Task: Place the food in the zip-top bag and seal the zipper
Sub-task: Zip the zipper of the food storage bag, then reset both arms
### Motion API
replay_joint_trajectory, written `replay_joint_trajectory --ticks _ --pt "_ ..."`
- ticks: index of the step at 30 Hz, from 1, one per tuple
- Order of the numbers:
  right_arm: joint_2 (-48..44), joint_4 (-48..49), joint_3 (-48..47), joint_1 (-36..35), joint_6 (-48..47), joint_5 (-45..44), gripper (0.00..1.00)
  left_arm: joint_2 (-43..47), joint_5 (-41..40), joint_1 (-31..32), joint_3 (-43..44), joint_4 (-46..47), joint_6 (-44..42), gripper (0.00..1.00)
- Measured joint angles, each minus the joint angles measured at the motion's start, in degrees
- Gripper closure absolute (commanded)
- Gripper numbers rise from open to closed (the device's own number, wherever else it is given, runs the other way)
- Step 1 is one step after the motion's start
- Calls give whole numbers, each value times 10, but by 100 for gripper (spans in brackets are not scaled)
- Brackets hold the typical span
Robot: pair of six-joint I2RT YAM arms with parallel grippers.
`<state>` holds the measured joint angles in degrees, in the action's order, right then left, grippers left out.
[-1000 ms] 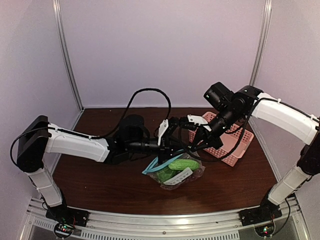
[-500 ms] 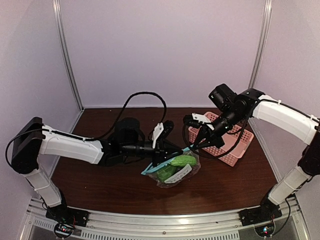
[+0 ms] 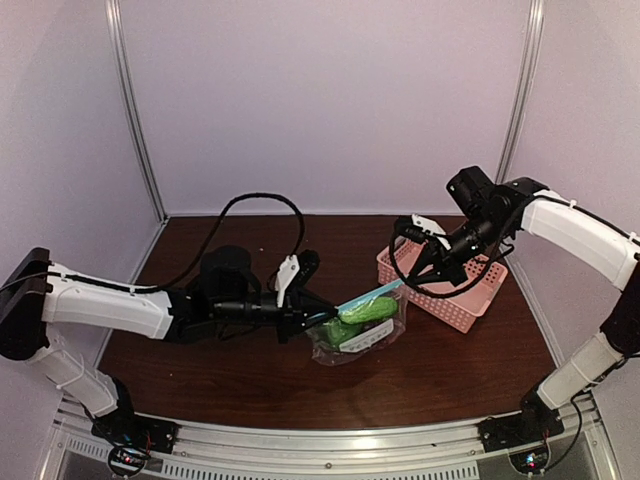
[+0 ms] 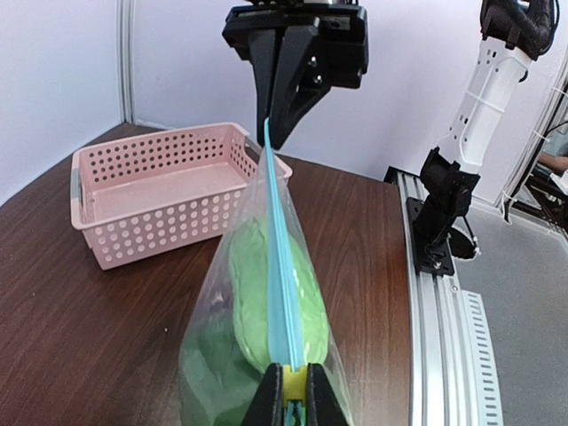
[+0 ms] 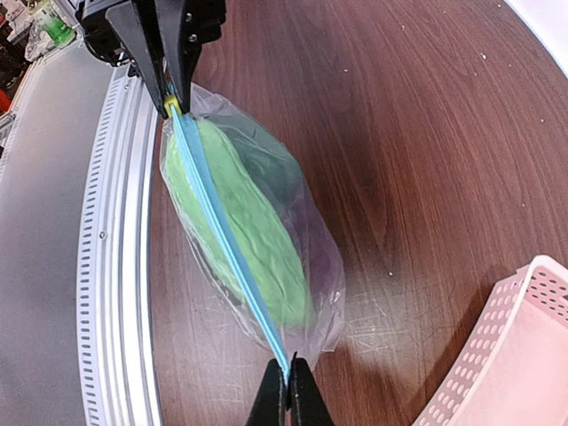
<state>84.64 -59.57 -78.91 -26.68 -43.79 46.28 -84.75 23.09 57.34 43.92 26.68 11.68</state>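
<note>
The clear zip-top bag (image 3: 352, 342) hangs between my two grippers just above the table. Its teal zipper (image 3: 368, 298) is stretched straight between them. My left gripper (image 4: 294, 401) is shut on the zipper's near end, with a small yellow piece between the fingers. It shows in the top view (image 3: 322, 318) too. My right gripper (image 5: 288, 395) is shut on the zipper's other end, also visible from above (image 3: 408, 283). The green vegetable (image 5: 240, 231) lies inside the bag (image 4: 213, 302). The grapes show only as a dim purple shade (image 5: 321, 257) behind it.
The pink perforated basket (image 3: 455, 295) stands on the dark wooden table at the right, just behind the right gripper; it looks empty in the left wrist view (image 4: 160, 186). The aluminium rail (image 3: 320, 440) runs along the near edge. Pale walls enclose the back and sides.
The left arm has drawn back to the left and the right gripper has moved right. The zipper, slack and bent before, is now pulled straight and taut between them.
</note>
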Motion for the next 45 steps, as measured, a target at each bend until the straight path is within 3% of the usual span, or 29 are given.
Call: replay_joint_trajectory --ticks 17,22,23,27,31,34,37,39,40,45 --pt "0 18 25 50 -9 -18 100 38 -54 -7 -85 -59 0 100" --pt "0 25 36 53 -9 -21 100 38 -64 -7 -87 -63 0 60" --pt "0 25 39 52 -9 -19 96 38 -66 -7 -87 -69 1 49" --pt "1 23 42 52 -10 0 78 48 -91 -7 -86 -89 20 28" --pt "1 20 36 52 -1 13 60 111 -142 -8 -74 -115 38 22" --pt "-2 26 29 53 17 13 52 144 -186 -9 -44 -124 40 21" --pt "-10 42 25 56 51 3 31 151 -236 -11 -2 -155 43 19" --pt "-20 62 25 65 82 -10 2 148 -279 -11 37 -205 44 8" --pt "-30 81 25 74 99 -21 1 146 -307 -12 61 -237 44 3" --pt "-102 192 32 135 207 -134 0 147 -425 -14 146 -343 45 2"
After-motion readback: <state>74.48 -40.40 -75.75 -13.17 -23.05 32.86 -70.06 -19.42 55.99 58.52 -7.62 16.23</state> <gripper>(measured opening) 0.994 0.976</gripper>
